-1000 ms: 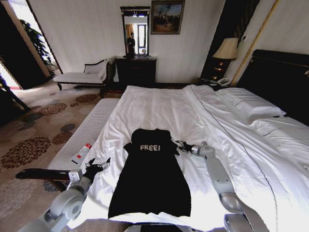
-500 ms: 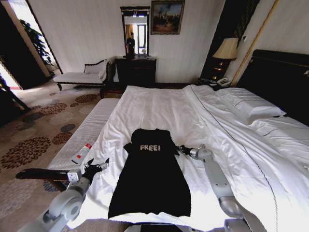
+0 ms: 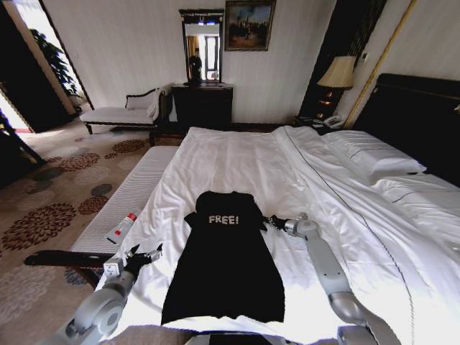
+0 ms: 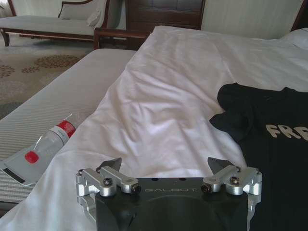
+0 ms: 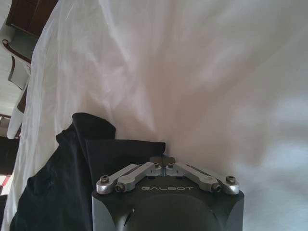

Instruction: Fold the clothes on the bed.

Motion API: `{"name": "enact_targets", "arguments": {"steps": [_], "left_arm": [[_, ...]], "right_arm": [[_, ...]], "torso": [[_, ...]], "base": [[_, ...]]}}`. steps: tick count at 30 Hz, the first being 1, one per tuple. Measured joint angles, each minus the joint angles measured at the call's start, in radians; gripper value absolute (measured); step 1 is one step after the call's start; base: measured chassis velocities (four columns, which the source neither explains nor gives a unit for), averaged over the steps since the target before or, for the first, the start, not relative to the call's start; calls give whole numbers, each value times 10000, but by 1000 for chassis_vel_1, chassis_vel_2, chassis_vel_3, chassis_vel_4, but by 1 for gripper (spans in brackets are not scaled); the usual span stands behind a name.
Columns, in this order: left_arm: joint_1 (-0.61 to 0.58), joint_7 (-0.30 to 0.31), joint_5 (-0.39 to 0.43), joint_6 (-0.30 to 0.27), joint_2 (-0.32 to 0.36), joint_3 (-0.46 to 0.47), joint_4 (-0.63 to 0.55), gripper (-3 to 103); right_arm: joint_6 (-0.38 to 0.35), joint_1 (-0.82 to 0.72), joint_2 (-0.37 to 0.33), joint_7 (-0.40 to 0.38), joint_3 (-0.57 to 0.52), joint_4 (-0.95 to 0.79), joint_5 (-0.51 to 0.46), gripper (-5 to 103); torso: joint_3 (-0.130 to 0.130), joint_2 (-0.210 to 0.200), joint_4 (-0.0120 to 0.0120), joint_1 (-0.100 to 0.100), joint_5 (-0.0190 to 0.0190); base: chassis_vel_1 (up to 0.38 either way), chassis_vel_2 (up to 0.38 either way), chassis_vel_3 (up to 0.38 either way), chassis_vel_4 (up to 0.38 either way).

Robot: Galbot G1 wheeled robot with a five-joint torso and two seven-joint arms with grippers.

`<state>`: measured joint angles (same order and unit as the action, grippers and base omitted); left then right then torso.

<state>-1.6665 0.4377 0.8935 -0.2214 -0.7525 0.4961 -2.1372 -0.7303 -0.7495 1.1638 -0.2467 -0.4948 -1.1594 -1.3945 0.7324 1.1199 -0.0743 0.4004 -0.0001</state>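
Observation:
The clothes [image 3: 224, 266], a black short-sleeved garment with white "FREE!" lettering, lie flat and lengthwise on the near part of the bed [image 3: 237, 154]. My right gripper [image 3: 267, 222] rests low at the garment's right sleeve. In the right wrist view this gripper [image 5: 163, 162] is shut, its tips pinching the corner of the black sleeve [image 5: 120, 149]. Over the bed's left edge my left gripper [image 3: 147, 253] hovers, well left of the garment. It [image 4: 166, 166] stands open above the white sheet with nothing between its fingers, and the left sleeve [image 4: 236, 115] lies ahead to one side.
A white-cushioned bench [image 3: 136, 187] runs along the bed's left side and carries a plastic bottle [image 3: 123, 226] [image 4: 57, 135]. Pillows [image 3: 374, 154] and a dark headboard [image 3: 424, 115] stand at the right. A dresser [image 3: 203, 104] and chaise [image 3: 122, 111] line the far wall.
My right gripper has closed at the right sleeve. The left gripper has sunk slightly toward the bed's edge. The garment lies as before.

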Motion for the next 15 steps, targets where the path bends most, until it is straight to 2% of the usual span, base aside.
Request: {"name": "enact_targets", "arguments": {"steps": [1,3,10,15], "left_arm": [[125,-32,-18,0,-135,-37,96,100],[175,-84,-55,2,-210,-95,105,100],[152,-169,-134,24,-284,-89,17,100],[57,-171,-130,37,-298,52,-75,100]], "right_arm": [[282,-224,-443,87,-14,-394,408,0],[401,-341,-651,98,-43,-655,536,0],[936,-479,-1052,429,153,-1090,1193,0],[1005,-705,-1216,495,133,-1441,1277,0]], "torso": [[0,0,-3,0,0],[0,0,-2,0,1],[0,0,2,0,1],[0,0,1,0,1]], "base": [[0,0,0,0],[0,0,0,0],[0,0,0,0],[0,0,0,0]]}}
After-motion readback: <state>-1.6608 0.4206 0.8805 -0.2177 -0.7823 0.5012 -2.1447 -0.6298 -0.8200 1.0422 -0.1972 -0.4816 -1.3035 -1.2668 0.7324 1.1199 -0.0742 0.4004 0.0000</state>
